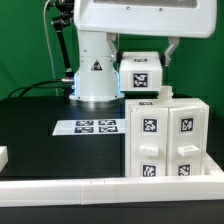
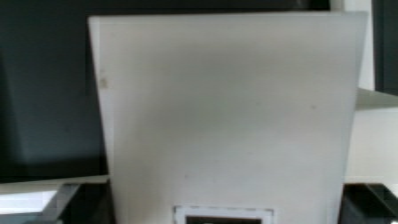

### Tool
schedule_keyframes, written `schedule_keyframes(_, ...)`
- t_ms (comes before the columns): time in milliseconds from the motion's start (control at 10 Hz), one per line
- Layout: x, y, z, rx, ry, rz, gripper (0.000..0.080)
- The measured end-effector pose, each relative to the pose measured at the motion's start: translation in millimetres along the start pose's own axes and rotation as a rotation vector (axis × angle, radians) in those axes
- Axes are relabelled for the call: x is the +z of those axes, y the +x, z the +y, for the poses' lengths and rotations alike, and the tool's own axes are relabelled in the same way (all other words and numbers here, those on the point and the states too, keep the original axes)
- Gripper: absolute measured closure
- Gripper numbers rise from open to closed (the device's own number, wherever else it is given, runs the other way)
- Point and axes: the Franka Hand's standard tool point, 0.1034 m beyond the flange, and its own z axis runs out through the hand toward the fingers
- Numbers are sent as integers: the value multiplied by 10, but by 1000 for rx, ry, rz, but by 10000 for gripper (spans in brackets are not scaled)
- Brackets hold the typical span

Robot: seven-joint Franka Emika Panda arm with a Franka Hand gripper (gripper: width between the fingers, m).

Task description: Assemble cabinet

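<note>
1. Pincer (image 2: 214, 205) looks clamped on a thick white box (image 1: 140, 74). In the wrist view the box fills the space between the jaws, which stand wide at its two sides.
2. At the exterior view's left the end of a white rail shows at the picture's edge, well apart from the work.
3. Further right the marker board (image 1: 97, 126) lies flat just in front of the arm's base (image 1: 93, 72).
4. Next comes the held box, lying level with its tag facing the camera. It sits just above the far left corner of the cabinet (image 1: 165, 140). I cannot tell whether it touches the cabinet's top.
5. My guess is that it is held level so its underside can meet the cabinet squarely.
6. The cabinet stands near the right, its two tagged compartments facing the camera. It sits against a white rail (image 1: 100, 185) along the near edge, which likely keeps it from sliding under a push.
7. The arm reaches out from its far base. Its wrist hangs over the cabinet with the pincer pointing down.
</note>
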Motion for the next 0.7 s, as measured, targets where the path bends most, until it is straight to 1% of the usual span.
schedule_keyframes(100, -1, 0, -85, -12, 0, 2, 236)
schedule_keyframes(400, -18, 82, -181, -17, -2, 12, 236)
schedule_keyframes(600, -2, 75, -197, -18, -3, 10, 236)
schedule_keyframes(700, 15, 60, -233, -18, -3, 8, 236)
